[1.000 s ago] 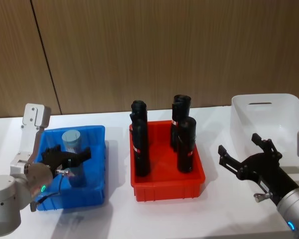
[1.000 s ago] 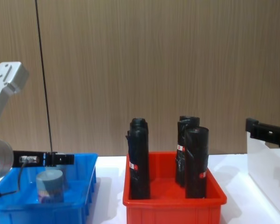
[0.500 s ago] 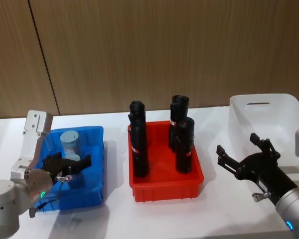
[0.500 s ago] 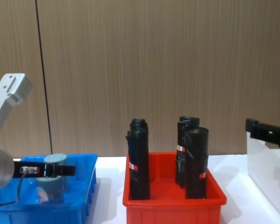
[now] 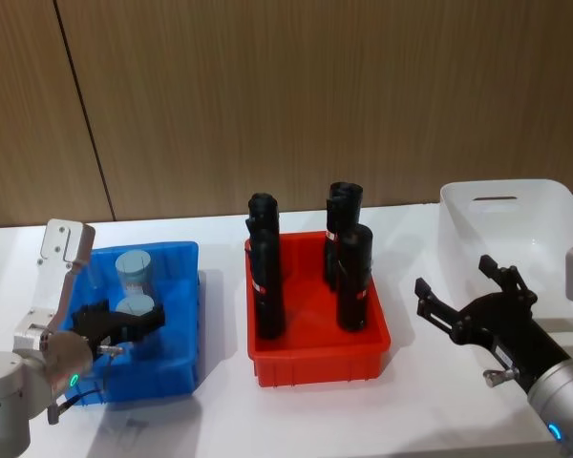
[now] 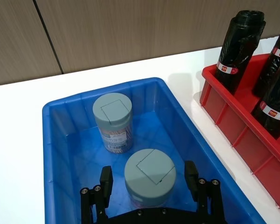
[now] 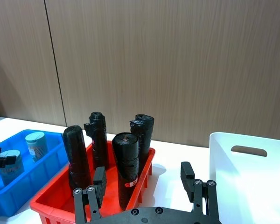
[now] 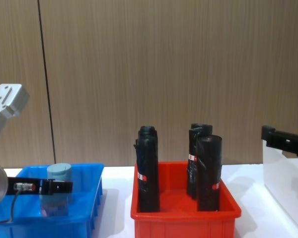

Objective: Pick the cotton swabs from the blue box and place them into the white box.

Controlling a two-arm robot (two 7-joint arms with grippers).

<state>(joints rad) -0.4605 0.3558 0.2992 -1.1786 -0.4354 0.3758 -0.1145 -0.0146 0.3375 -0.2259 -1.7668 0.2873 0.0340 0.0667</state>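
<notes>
1. Cotton swabs (image 5: 134, 272), head view: two jars upright inside the blue box (image 5: 186, 253).
2. Left wrist view: left gripper (image 6: 149, 177) straddles the nearer jar, fingers apart.
3. Right wrist view: right gripper (image 7: 142, 179) spread wide, well apart from the blue box, beside the white box (image 7: 270, 161).
4. Chest view: two jars visible inside the blue box.

You have a red bin (image 5: 320, 364) sitting near the middle of the white tabletop (image 5: 220, 420). Inside it, black rolls (image 5: 355, 277) stand upright in two clusters, one by the left wall and one by the right. Small red-and-white labels (image 8: 142, 177) band them. The rolls overlap, so you cannot count each cluster surely. Behind the tabletop rises a brown wood-panelled wall (image 5: 315, 95), with a thin dark seam (image 5: 84, 105) running down it.
</notes>
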